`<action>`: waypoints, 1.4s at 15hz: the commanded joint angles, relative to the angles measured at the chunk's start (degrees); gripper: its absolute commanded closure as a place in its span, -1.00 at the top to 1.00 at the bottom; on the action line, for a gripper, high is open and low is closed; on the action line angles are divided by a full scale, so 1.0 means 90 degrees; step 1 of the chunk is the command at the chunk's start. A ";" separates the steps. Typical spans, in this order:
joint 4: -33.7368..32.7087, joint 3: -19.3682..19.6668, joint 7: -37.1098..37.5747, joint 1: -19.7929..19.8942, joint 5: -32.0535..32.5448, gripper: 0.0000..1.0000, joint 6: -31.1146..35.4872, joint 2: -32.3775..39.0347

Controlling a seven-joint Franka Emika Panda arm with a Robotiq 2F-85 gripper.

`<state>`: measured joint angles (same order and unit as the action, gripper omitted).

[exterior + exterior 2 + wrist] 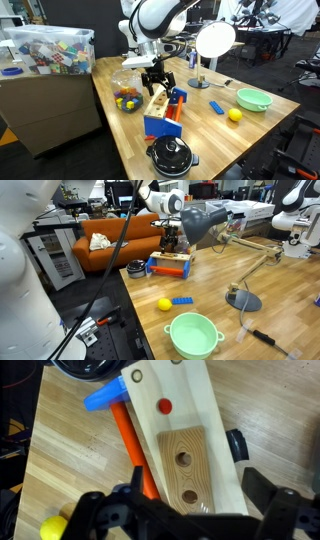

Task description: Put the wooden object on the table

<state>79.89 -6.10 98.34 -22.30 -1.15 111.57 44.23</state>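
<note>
The wooden object (187,465) is a small brown block with two dark holes. It lies flat on the pale top of the blue-and-orange toy box (162,115), which stands on the light wooden table (220,135). My gripper (190,510) is open just above the block, one finger on each side of it, holding nothing. In both exterior views the gripper (157,80) (172,242) hangs over the toy box (170,267); the block is small but can be made out there.
An orange bar runs between the blue ends of the toy box. A black pot (171,155), a clear jar of coloured cubes (126,98), a green bowl (253,98), a yellow ball (235,115) and a desk lamp (212,45) stand on the table. A cardboard box with a clear bin (45,80) stands beside it.
</note>
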 commanded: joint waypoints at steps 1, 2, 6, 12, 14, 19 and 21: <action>-0.0040 0.0002 -0.0087 0.0018 -0.0128 1.00 0.0018 0.0035; 0.0037 0.0005 -0.0043 0.0016 -0.0143 1.00 0.0075 -0.0025; 0.0231 0.0009 -0.0017 -0.0006 -0.0148 1.00 0.0304 -0.0237; 0.0602 -0.0018 0.0080 0.0017 -0.0250 1.00 0.0612 -0.0512; 0.0679 -0.0019 0.0064 0.0027 -0.0296 1.00 0.0693 -0.0505; 0.0925 0.0028 0.0100 0.0056 -0.0332 1.00 0.0938 -0.0540; 0.0972 0.0041 0.0096 0.0076 -0.0343 1.00 0.0995 -0.0533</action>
<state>85.41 -5.83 98.71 -22.06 -2.94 117.83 41.43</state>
